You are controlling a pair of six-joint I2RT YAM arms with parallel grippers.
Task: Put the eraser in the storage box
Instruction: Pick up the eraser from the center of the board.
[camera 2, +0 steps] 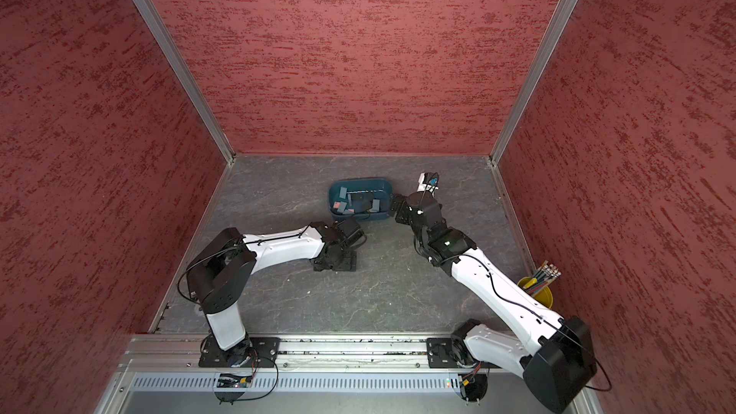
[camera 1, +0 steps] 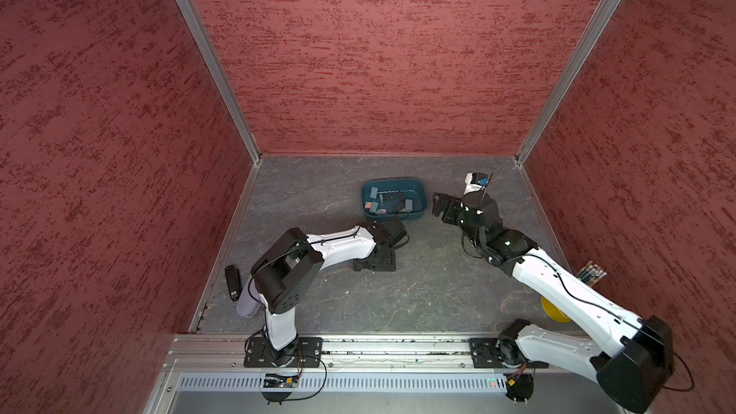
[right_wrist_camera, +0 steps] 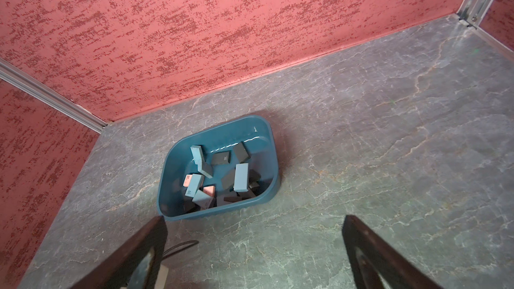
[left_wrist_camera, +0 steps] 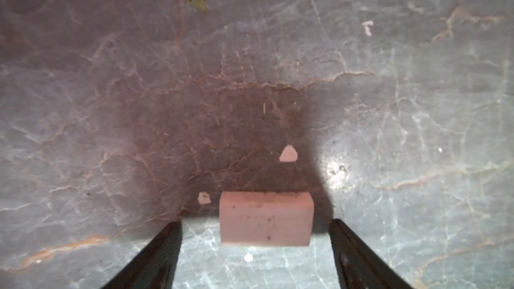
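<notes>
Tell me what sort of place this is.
Probably a lab robot test cell: red textured panel walls, two white-and-black robot arms bolted to a front aluminium rail, and a grey marble-look tabletop holding a dark teal plastic storage box of erasers.

Yellow cup [camera 2: 541, 296] of pencils [camera 2: 549, 270] on the grey marbled table [camera 2: 278, 201], close against a red textured wall [camera 2: 637, 193]. Far across the table from the cup, by the opposite wall, a black oblong object [camera 1: 233, 282], with a grey-lilac cloth-like bundle [camera 1: 246, 306] just on its cup side.
</notes>
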